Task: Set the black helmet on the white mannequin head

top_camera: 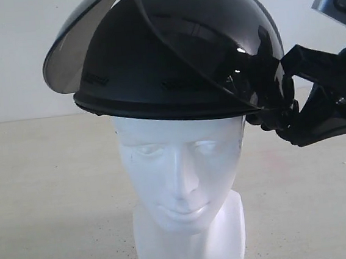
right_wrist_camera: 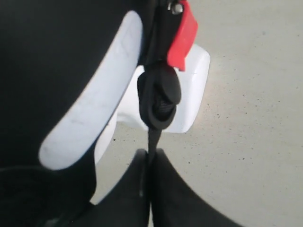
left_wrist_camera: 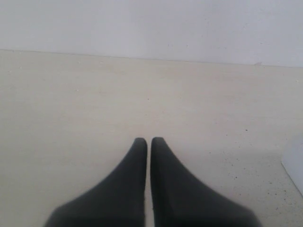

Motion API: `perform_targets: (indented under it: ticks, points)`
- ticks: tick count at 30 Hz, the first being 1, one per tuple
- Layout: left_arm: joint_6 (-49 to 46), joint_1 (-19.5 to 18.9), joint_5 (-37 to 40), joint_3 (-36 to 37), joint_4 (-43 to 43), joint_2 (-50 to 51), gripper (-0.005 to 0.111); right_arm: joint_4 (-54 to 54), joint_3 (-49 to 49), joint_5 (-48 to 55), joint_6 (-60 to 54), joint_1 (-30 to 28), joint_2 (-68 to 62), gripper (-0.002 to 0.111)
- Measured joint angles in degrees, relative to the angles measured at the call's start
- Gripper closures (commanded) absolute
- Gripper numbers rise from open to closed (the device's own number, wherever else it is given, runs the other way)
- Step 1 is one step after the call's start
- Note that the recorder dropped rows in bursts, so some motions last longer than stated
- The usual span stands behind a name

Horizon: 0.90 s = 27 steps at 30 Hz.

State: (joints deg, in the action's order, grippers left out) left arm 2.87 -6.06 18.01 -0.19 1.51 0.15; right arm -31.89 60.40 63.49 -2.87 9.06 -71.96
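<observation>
The black helmet (top_camera: 171,50) sits on top of the white mannequin head (top_camera: 181,184), and its rim comes down to just above the brows. The rim sticks out past the head on both sides. The smoky visor (top_camera: 71,59) is flipped up and pokes out toward 10 o'clock. The right gripper (top_camera: 275,110) meets the helmet's edge at about 4 o'clock. Its arm runs off the picture at 3 o'clock, so most of it is cut off. Seen from the right wrist, the right gripper (right_wrist_camera: 150,153) has its jaws pressed together on the helmet's black strap (right_wrist_camera: 152,137), which hangs down under a red clip (right_wrist_camera: 182,35). A wide stretch of pale table (top_camera: 46,209) shows at 9 o'clock of the head, and a smaller stretch at 3 o'clock under the arm. The left gripper (left_wrist_camera: 148,142) has its jaws together, with only a thin line between them, over bare table. The top of the head is hidden inside the helmet. The helmet's crown is cut off at 12 o'clock, and the head's base is just within the picture at 6 o'clock. The exterior view does not show the left gripper.
</observation>
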Motion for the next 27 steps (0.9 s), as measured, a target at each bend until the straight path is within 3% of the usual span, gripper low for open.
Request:
perform_targets:
  ticks: [27]
  points:
    - [0.00,0.00,0.00,0.00,0.00,0.00,0.102,5.72,-0.13,-5.74,-3.95,0.13,2.71,0.108]
